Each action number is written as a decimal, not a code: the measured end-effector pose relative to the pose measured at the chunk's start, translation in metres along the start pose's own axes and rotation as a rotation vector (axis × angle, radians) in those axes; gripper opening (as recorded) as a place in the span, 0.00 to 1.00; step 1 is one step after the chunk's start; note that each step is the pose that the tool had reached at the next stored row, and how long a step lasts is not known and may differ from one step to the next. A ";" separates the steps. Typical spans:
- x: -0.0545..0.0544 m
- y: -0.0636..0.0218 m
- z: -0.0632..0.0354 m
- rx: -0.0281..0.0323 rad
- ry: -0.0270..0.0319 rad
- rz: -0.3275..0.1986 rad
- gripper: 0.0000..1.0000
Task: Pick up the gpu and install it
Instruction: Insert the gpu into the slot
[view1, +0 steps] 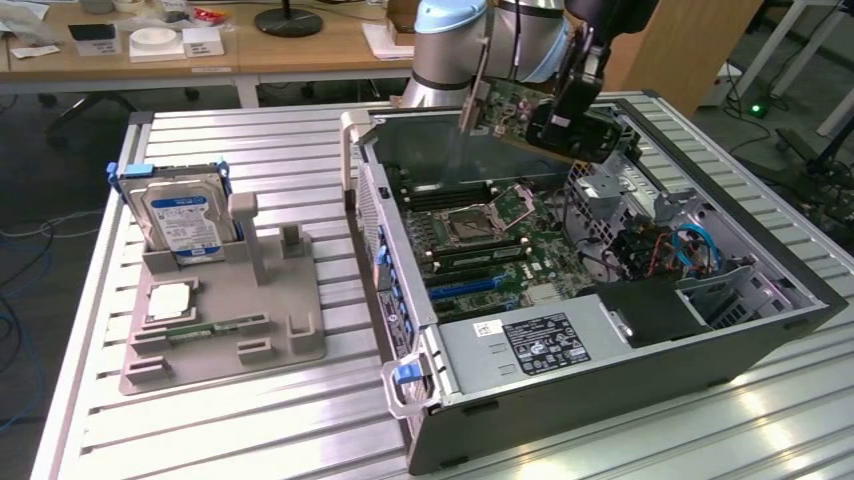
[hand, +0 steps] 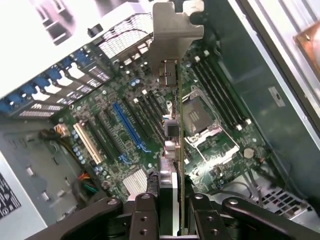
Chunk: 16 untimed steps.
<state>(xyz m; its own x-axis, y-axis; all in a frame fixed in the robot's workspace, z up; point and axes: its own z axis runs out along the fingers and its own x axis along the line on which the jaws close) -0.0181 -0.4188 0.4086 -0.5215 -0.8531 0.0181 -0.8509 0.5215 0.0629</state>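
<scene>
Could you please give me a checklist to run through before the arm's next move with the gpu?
1. Grip: ok; the gripper is shut on the gpu, a finger on each face.
2. Clearance: ok; the gpu hangs above the open case, clear of the motherboard.
3. Blue slot free of cards and cables: ok.
4. Card over the blue slot: not ok; the slot lies off to one side.
5. Bracket lined up with the case's rear opening: cannot tell.
</scene>
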 end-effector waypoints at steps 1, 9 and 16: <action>0.000 -0.0001 0.0000 0.0010 -0.0001 -0.016 0.28; 0.000 -0.0001 0.0005 -0.0024 -0.0204 -0.110 0.28; 0.000 -0.0001 0.0015 0.0202 -0.0263 -0.206 0.28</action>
<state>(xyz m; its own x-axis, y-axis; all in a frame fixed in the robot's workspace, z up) -0.0181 -0.4189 0.4071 -0.3378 -0.9410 -0.0192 -0.9406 0.3368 0.0425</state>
